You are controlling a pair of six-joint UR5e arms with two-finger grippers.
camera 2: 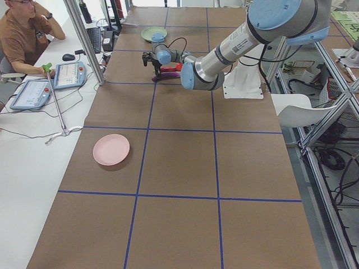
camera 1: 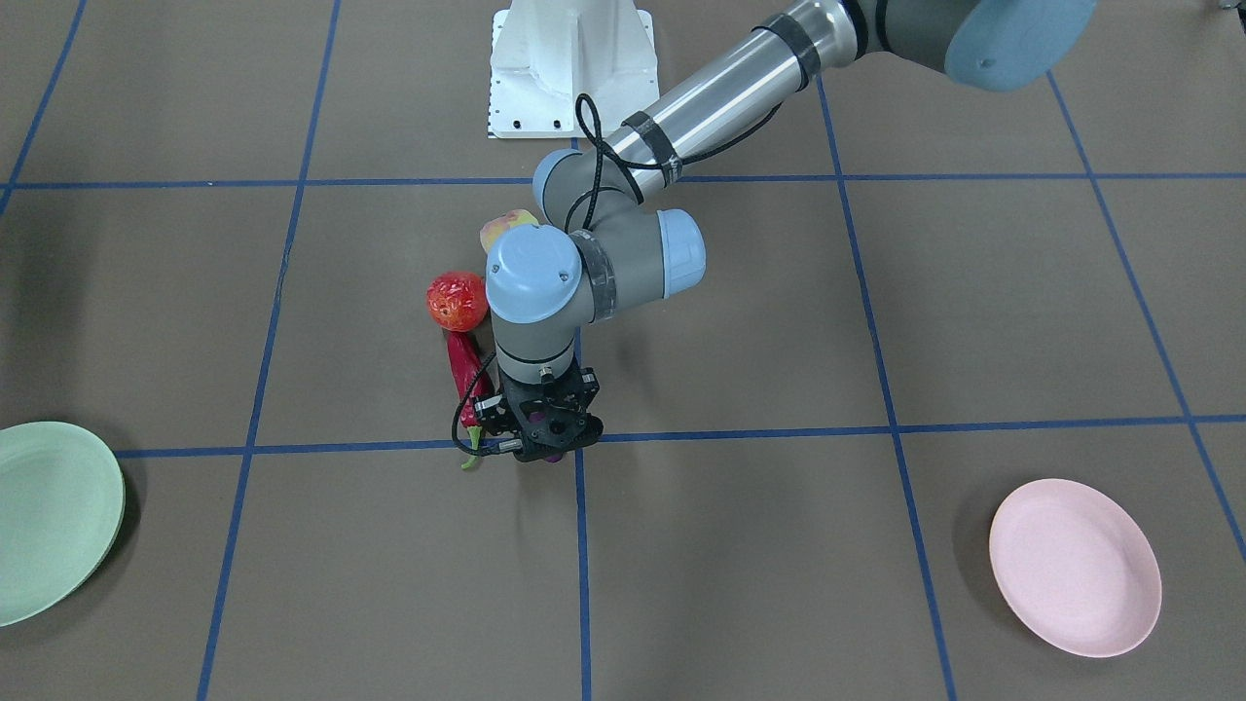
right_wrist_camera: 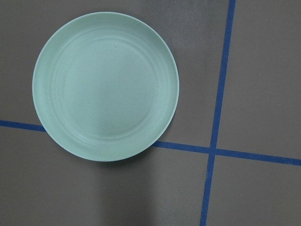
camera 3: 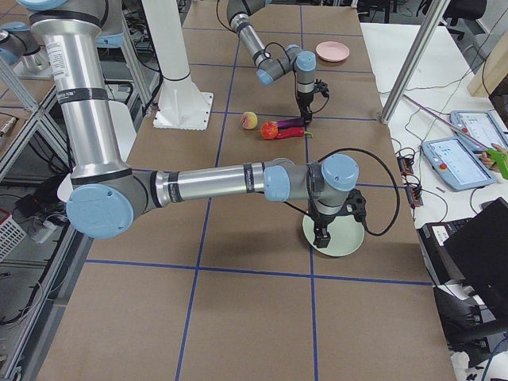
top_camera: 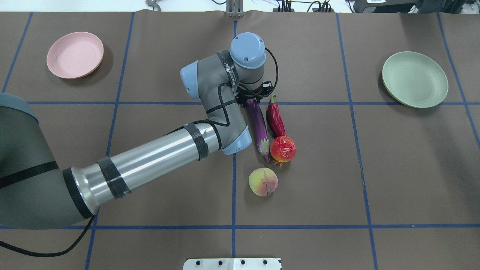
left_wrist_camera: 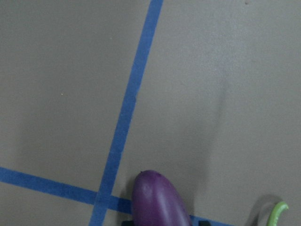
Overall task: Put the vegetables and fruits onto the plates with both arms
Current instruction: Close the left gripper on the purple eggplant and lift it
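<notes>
The purple eggplant (top_camera: 258, 125) lies on the table beside the red chili (top_camera: 275, 120), with the tomato (top_camera: 283, 149) and the peach (top_camera: 263, 182) nearer the robot. My left gripper (camera 1: 545, 443) is down over the eggplant's far end. The left wrist view shows the eggplant tip (left_wrist_camera: 160, 200) with dark finger edges at both sides; the gripper is half open and still closing on it. The pink plate (top_camera: 75, 55) and the green plate (top_camera: 414, 79) hold nothing. My right gripper (camera 3: 321, 238) hangs above the green plate (right_wrist_camera: 106, 86); it is fully open.
The white pedestal base (camera 1: 569, 68) stands at the robot's side of the table. A person (camera 2: 22, 33) sits at a desk with tablets beyond the table's far edge. An aluminium post (camera 2: 84, 39) rises there. Blue tape lines cross the brown table.
</notes>
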